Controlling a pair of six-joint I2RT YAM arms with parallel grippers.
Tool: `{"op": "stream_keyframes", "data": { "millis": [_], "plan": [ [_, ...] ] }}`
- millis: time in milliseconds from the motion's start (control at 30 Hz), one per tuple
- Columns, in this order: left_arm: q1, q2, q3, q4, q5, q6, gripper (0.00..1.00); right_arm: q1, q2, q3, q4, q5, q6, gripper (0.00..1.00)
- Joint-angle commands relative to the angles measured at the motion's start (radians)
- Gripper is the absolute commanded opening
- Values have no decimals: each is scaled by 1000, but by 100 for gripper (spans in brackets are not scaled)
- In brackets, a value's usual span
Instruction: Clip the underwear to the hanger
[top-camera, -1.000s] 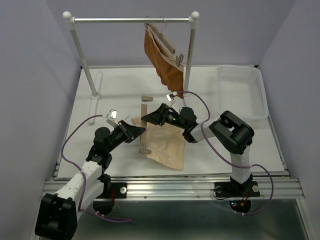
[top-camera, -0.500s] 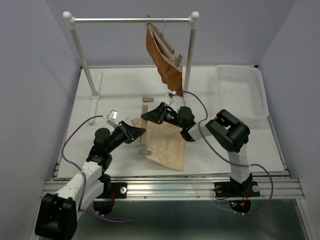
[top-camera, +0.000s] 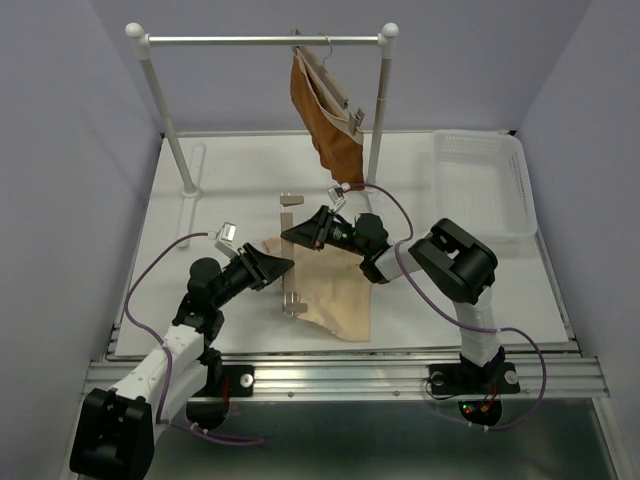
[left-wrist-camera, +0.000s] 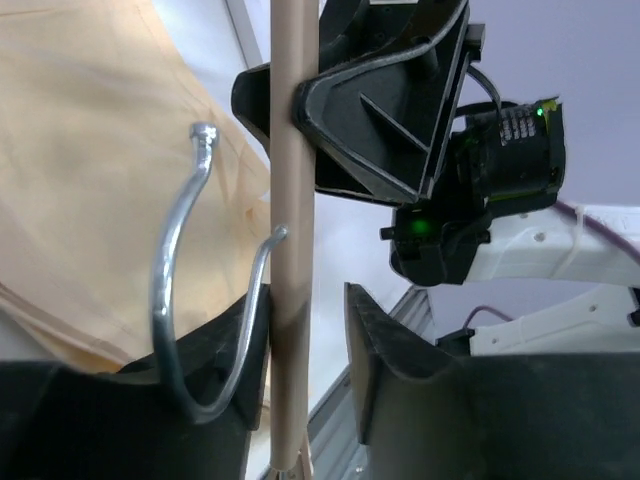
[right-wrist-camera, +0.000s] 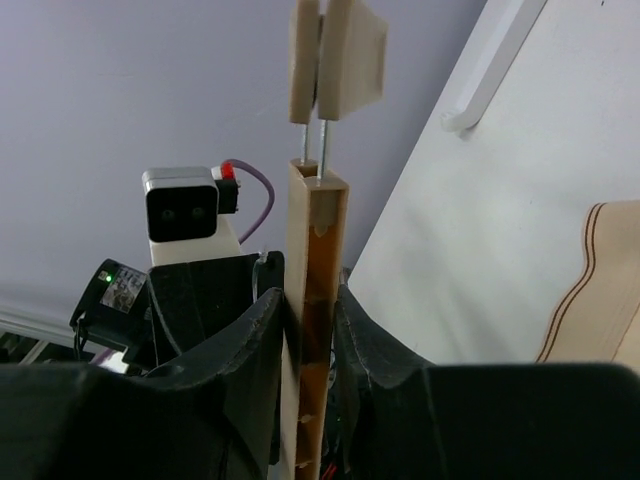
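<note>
The hanger (top-camera: 287, 250) is a light wooden bar lying across the left edge of the pale beige underwear (top-camera: 335, 290) on the table. My right gripper (top-camera: 293, 235) is shut on the bar's middle; the right wrist view shows both pads (right-wrist-camera: 275, 310) pressed on the bar (right-wrist-camera: 315, 230) below a clip (right-wrist-camera: 335, 60). My left gripper (top-camera: 278, 265) straddles the same bar from the left. In the left wrist view the bar (left-wrist-camera: 288, 200) touches one finger with a gap to the other, next to the wire hook (left-wrist-camera: 175, 280). It is open.
A clothes rack (top-camera: 265, 41) stands at the back with a rust-brown garment (top-camera: 330, 120) on its own wooden hanger. Its right post (top-camera: 378, 110) is just behind my right arm. A white basket (top-camera: 480, 180) sits at the right.
My right gripper has shifted slightly left with the hanger, and the bar's near end has slid a little toward me. My left arm has barely moved.
</note>
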Motion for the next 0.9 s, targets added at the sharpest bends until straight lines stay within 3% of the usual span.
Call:
{"op": "stream_keyframes", "data": {
  "millis": [0, 67, 367, 600, 867],
  "plan": [
    [-7, -13, 50, 29, 74, 35, 72, -5, -8, -7, 253, -35, -9, 1],
    [-6, -21, 80, -36, 63, 52, 99, -14, -28, -33, 244, -60, -24, 1],
    [-4, -15, 247, -294, -78, 189, 99, -23, -57, -103, 269, -155, -18, 1],
    [13, 45, 348, -390, -127, 266, 99, -34, -112, -155, 224, -182, -66, 1],
    [94, 149, 376, -191, 25, 246, 99, -43, -85, -155, 344, -273, 26, 1]
  ]
}}
